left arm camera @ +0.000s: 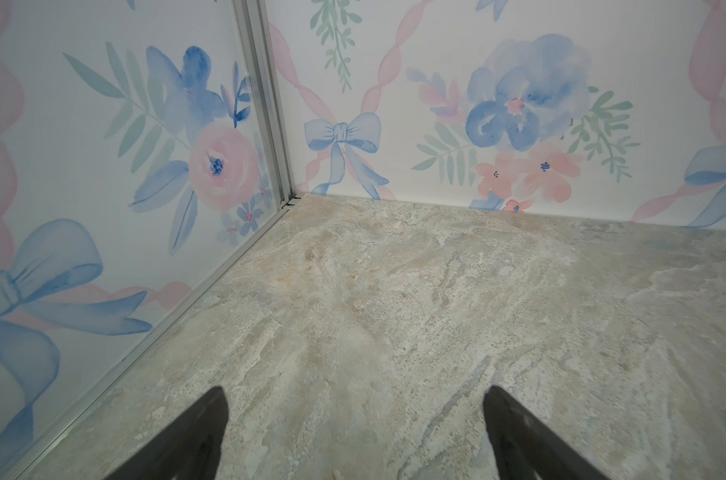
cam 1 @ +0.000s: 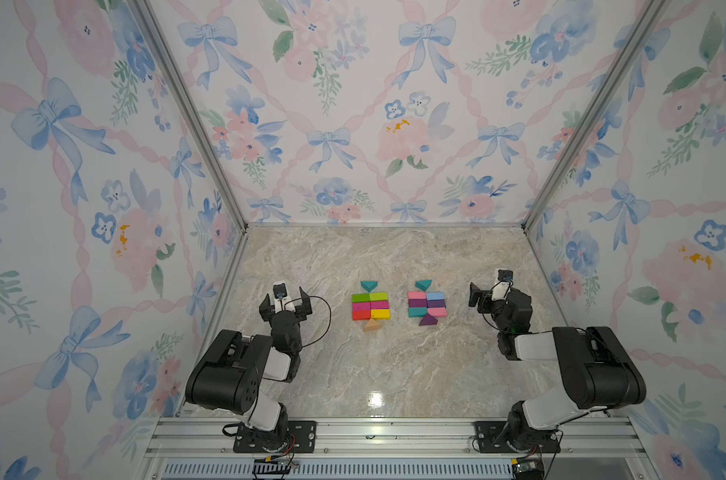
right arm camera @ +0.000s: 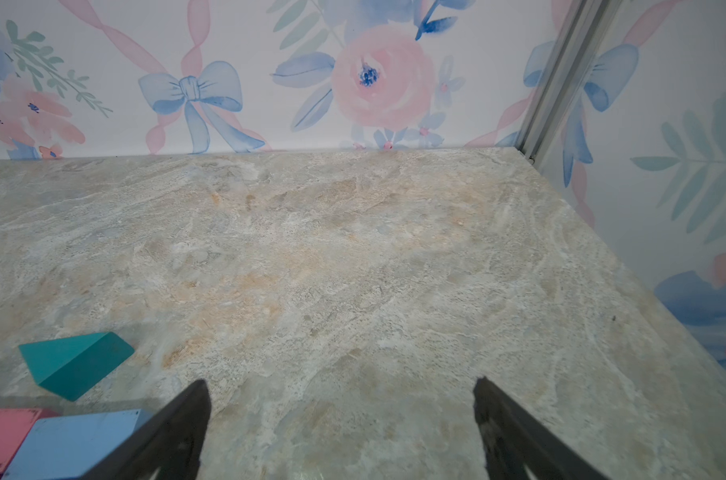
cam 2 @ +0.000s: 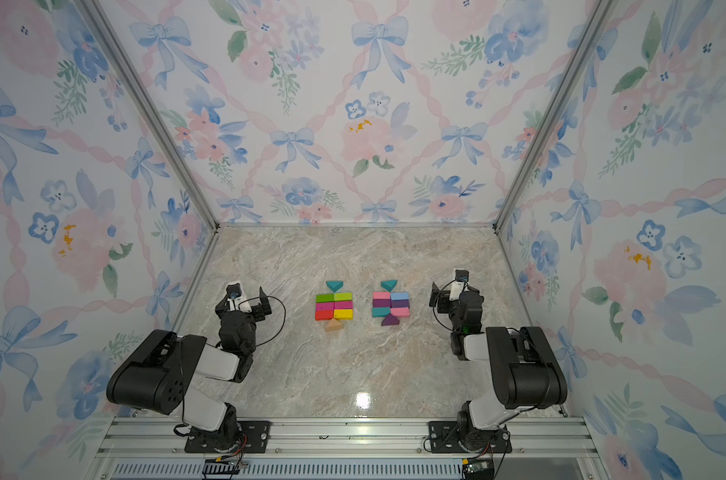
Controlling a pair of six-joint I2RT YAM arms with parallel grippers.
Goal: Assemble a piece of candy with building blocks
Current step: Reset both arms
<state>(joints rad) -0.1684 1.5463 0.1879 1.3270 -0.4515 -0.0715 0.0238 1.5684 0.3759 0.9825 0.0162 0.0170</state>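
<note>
The building blocks lie in two tidy groups mid-table, seen in both top views. The left group [cam 1: 370, 306] has green, magenta, red and yellow rectangles, a teal wedge [cam 1: 368, 285] at its far end and a tan wedge [cam 1: 372, 325] at its near end. The right group [cam 1: 426, 304] has pink, light blue, purple and teal rectangles, a teal wedge [right arm camera: 76, 363] and a purple wedge [cam 1: 428, 320]. My left gripper [cam 1: 285, 301] [left arm camera: 356, 392] stands open and empty, left of the blocks. To their right is my right gripper [cam 1: 494, 293] [right arm camera: 340, 382], also open and empty, beside the light blue block [right arm camera: 74, 440].
Floral-papered walls with aluminium corner posts [cam 1: 526, 226] enclose the marble table [cam 1: 386, 374] on three sides. Both arm bases are bolted to a metal rail [cam 1: 394, 432] along the front edge. A cable loops out from the left wrist [cam 1: 326, 307].
</note>
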